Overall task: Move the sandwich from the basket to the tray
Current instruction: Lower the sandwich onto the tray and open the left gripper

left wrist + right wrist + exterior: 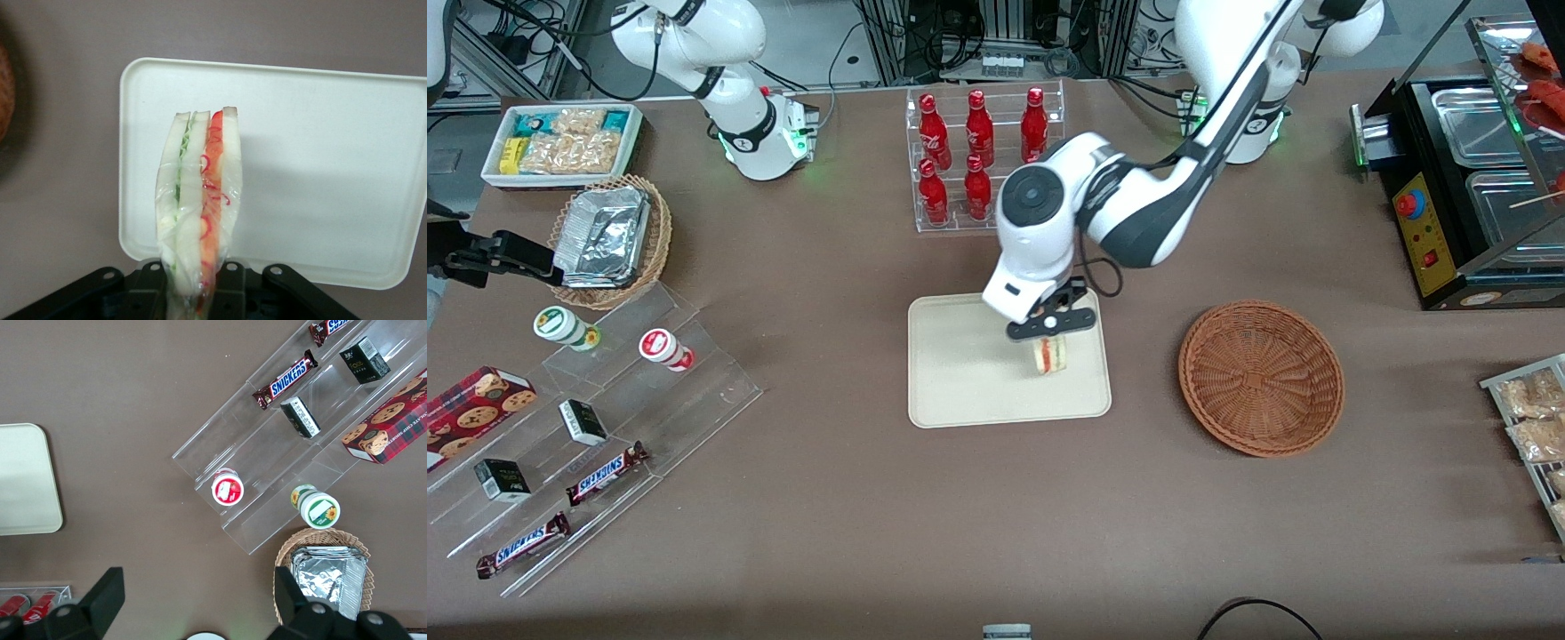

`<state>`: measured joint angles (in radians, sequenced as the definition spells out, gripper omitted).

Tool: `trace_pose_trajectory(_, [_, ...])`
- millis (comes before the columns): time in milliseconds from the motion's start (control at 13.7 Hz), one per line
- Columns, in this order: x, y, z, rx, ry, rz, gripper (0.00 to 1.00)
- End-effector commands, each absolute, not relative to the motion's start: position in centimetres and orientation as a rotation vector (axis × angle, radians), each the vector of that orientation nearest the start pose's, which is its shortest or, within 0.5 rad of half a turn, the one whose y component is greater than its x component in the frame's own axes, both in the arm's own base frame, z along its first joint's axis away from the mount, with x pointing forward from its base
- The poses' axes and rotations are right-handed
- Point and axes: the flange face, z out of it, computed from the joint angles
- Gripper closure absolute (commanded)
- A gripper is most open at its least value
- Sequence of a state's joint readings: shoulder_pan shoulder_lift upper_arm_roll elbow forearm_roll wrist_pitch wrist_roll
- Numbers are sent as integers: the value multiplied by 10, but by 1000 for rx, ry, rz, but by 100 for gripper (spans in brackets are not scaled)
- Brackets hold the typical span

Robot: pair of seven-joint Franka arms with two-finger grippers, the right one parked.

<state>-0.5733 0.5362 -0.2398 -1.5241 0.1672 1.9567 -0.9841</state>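
My left gripper (1051, 342) hangs over the cream tray (960, 391), near the tray's edge that faces the basket, and is shut on the sandwich (1051, 356). The wrist view shows the clear-wrapped sandwich (200, 200) pinched between the black fingers (230, 293), its white bread and red and green filling pointing down at the tray (333, 167). It does not touch the tray. The reddish-brown wicker basket (1261, 378) stands empty on the table beside the tray, toward the working arm's end.
A clear rack of red bottles (983, 151) stands farther from the front camera than the tray. Toward the parked arm's end are acrylic steps with snack bars (605, 471), a tan basket of foil containers (609, 240) and a white snack bin (560, 142). A black food warmer (1467, 196) fills the working arm's end.
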Motion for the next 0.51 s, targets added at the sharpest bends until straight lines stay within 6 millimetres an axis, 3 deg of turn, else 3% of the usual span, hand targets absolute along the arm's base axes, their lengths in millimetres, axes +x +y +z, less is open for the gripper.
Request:
trace_pose_trajectory(0, [498, -504, 326, -3043, -132, -38, 100])
trace_pose_trajectory(438, [503, -518, 280, -3133, -135, -84, 100])
